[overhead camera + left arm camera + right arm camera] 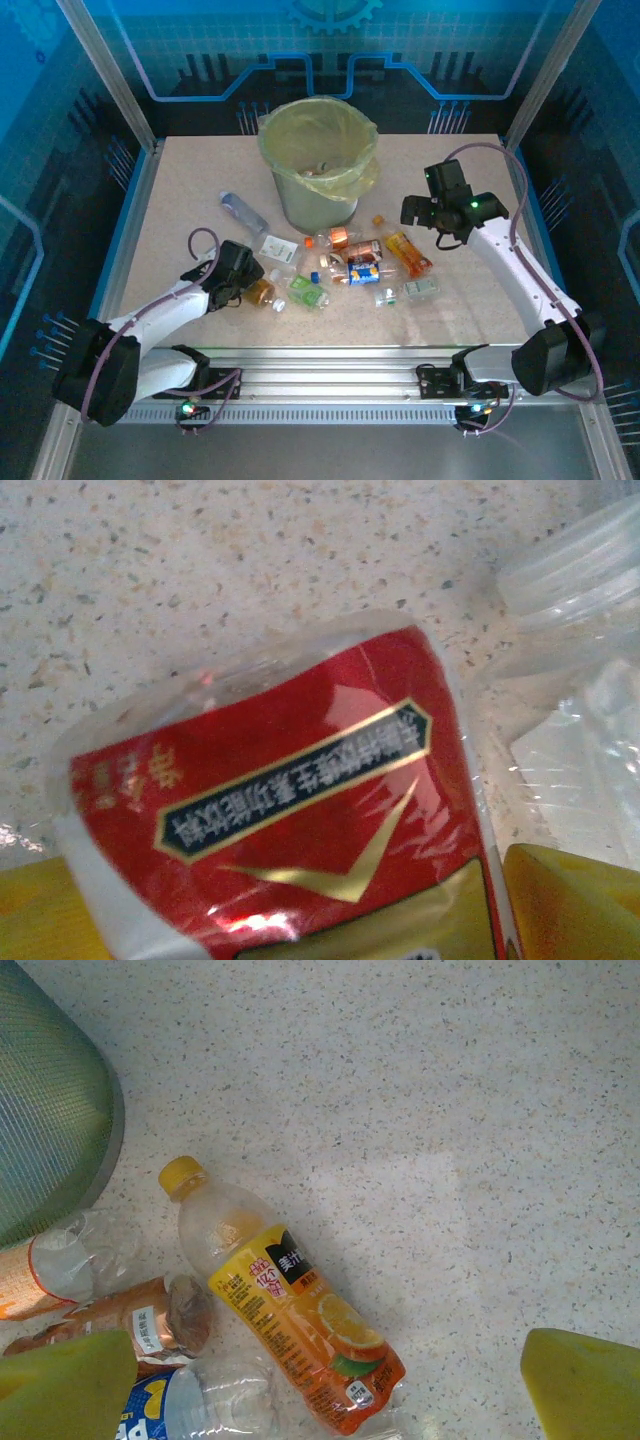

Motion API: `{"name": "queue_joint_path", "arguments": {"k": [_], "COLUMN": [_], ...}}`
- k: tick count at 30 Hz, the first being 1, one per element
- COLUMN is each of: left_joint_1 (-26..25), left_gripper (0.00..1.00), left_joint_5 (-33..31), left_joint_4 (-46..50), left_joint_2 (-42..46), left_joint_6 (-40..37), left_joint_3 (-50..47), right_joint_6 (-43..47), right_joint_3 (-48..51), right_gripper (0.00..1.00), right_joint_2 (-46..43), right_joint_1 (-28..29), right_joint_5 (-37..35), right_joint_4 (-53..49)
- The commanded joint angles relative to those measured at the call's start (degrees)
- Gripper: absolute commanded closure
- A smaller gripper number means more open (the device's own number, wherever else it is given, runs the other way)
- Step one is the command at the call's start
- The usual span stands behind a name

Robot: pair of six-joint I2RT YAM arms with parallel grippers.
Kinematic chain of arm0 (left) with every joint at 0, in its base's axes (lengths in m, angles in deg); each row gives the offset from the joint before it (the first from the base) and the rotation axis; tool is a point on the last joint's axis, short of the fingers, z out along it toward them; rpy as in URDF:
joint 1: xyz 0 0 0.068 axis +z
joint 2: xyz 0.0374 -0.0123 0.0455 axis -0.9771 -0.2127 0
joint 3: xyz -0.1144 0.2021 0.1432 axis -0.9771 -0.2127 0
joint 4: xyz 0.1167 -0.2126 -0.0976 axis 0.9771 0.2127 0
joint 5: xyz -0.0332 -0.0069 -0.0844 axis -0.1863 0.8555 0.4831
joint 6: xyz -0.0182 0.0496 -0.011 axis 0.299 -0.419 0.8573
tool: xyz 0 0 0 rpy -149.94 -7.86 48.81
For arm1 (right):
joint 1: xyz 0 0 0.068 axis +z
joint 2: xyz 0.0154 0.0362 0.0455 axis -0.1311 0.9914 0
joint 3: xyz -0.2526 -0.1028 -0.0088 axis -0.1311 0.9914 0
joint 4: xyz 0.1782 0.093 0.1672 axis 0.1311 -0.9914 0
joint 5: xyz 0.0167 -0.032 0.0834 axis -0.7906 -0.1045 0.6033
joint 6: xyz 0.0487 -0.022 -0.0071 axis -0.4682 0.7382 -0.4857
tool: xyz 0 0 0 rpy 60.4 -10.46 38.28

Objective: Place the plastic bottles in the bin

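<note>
The grey bin, lined with a yellow-green bag, stands at the table's middle back. Plastic bottles lie scattered in front of it. My left gripper is low over a red-labelled bottle that lies on the table. Its yellow fingertips stand on either side of the bottle, open and close against it. My right gripper hangs open to the right of the bin. Below it lies an orange-juice bottle with a yellow cap, apart from the fingertips.
Near the orange bottle are a crushed brown-labelled bottle and a blue-labelled one. A clear bottle lies left of the bin and a green-labelled one near the front. The bin's mesh wall is close on the right gripper's left.
</note>
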Motion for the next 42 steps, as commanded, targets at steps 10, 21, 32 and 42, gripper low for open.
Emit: {"name": "queue_joint_path", "arguments": {"k": [10,21,32,42], "left_joint_1": [1.3,2.0,2.0,2.0], "left_gripper": [0.2,0.38,0.41,0.43], "left_joint_5": [-0.6,-3.1,-5.0,-4.5], "left_joint_4": [-4.6,-0.2,5.6,-0.4], "left_joint_2": [-2.3,3.5,19.6,23.0], "left_joint_6": [2.8,1.1,-4.6,-17.9], "left_joint_3": [-3.4,-2.2,1.6,14.3], "right_joint_6": [-1.9,-1.9,-2.0,-2.3], "right_joint_3": [0.1,0.2,0.8,1.8], "right_gripper": [0.0,0.0,0.0,0.0], "right_joint_2": [1.0,1.6,2.8,3.2], "right_joint_1": [-1.0,-1.1,-1.1,-1.1], "right_joint_5": [1.6,2.8,2.9,2.9], "right_joint_4": [0.8,1.3,1.6,2.4]}}
